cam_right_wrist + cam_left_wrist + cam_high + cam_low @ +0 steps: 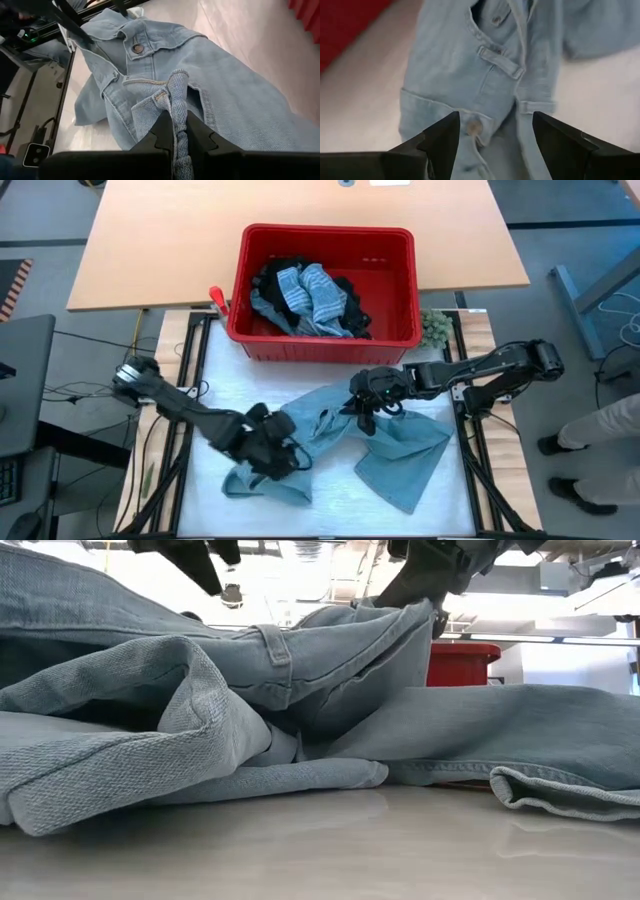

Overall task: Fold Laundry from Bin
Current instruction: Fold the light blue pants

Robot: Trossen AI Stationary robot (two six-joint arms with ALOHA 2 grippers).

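Light blue-grey jeans (400, 445) lie crumpled on the white table, in front of the red bin (325, 345). The bin holds more laundry (310, 298), striped and black. My left gripper (495, 130) hangs open just above the jeans' waistband, over the button (474, 129), with its fingers clear of the cloth; in the high view it (283, 452) is over the jeans' left part. My right gripper (179, 125) is shut on the jeans near their middle (365, 412). My right gripper pinches a thick, stitched edge of the jeans (176, 97) between its two fingers; the cloth is bunched there, more than one layer. The fingers slant down from the table's right side. The pinched part (420, 615) stands raised as a peak, and the rest lies slack on the table.
A small green fuzzy lump (435, 328) sits by the bin's right corner. A red-handled tool (218, 300) lies at the bin's left. A person's legs (590, 450) stand beyond the table's right edge. Bare white table shows along the near edge (330, 515).
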